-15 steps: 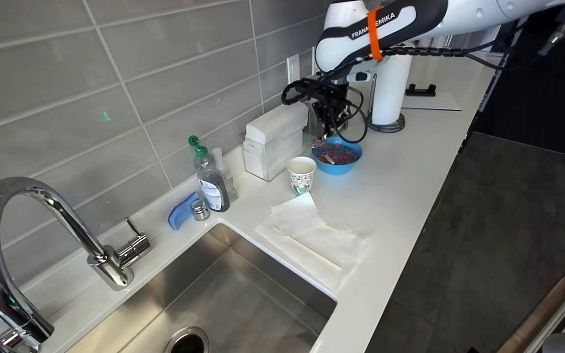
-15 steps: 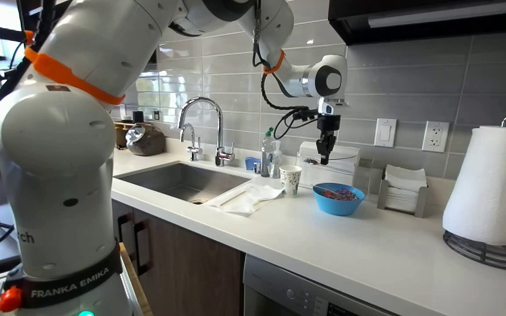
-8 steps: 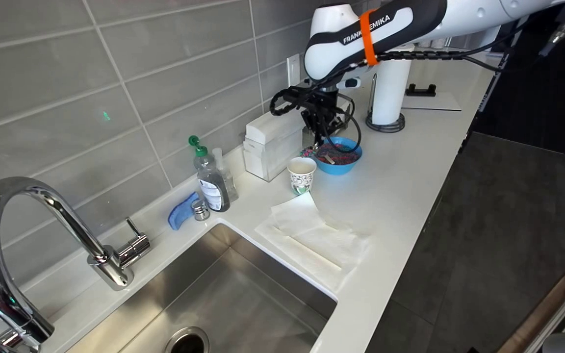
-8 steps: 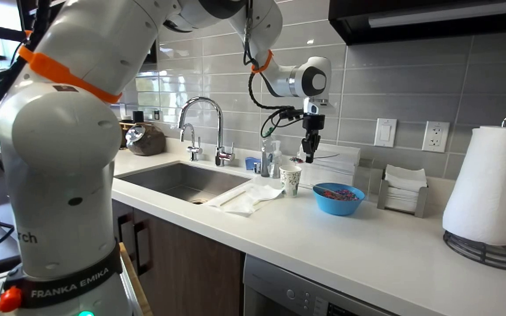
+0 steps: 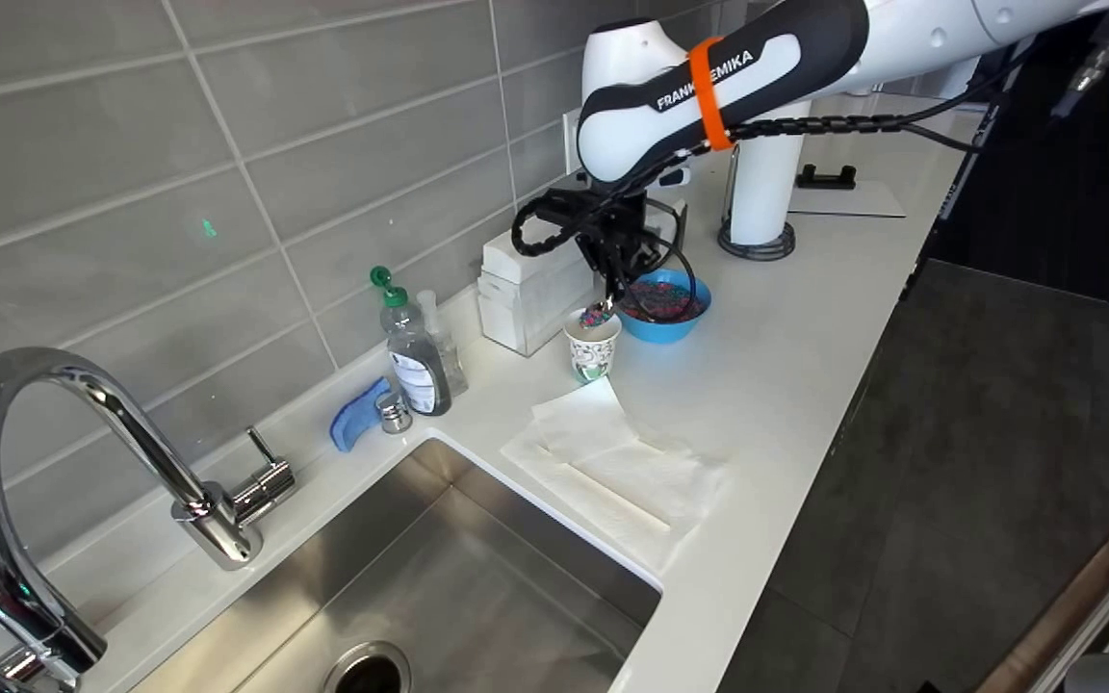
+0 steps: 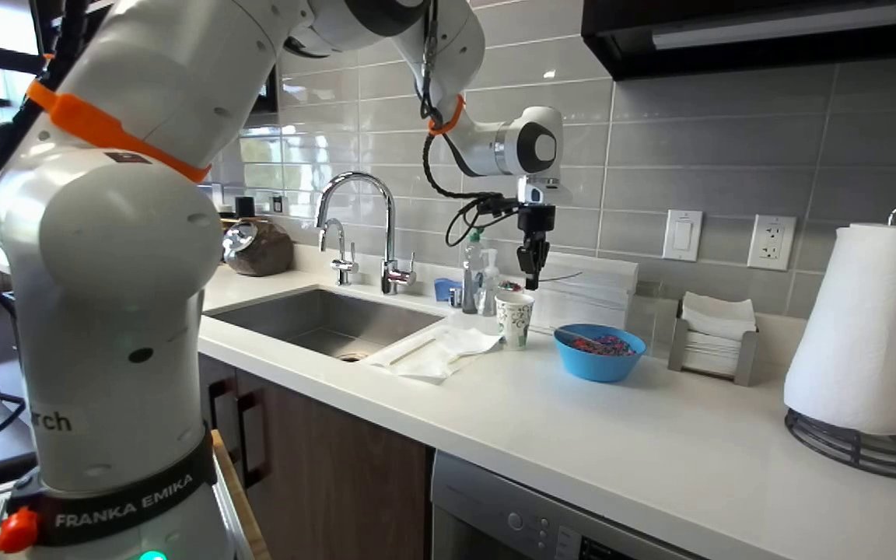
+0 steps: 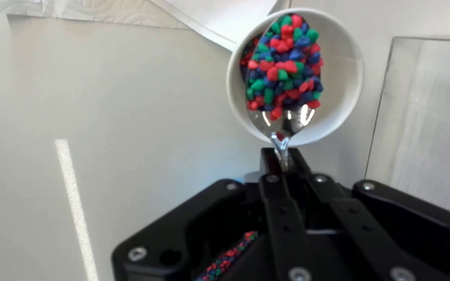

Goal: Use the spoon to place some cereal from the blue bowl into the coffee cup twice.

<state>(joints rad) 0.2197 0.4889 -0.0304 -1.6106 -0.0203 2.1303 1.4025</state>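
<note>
Grey tiles back a white worktop, a black gripper above. Between the worktop's wall and front edges stand a round blue bowl and patterned white paper cup; over the cup's mouth, the jaws clamp a metal spoon heaped with multicoloured cereal bits.

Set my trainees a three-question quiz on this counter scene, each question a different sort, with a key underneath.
1. Multiple choice: the gripper, shut on the spoon, holds its loaded end over
a) the sink
b) the coffee cup
c) the paper-towel roll

2. True or false: the wrist view shows some cereal inside the coffee cup.

3. Fill in: the cereal on the spoon is red, blue and ____.

Key: 1 b; 2 true; 3 green.
</note>
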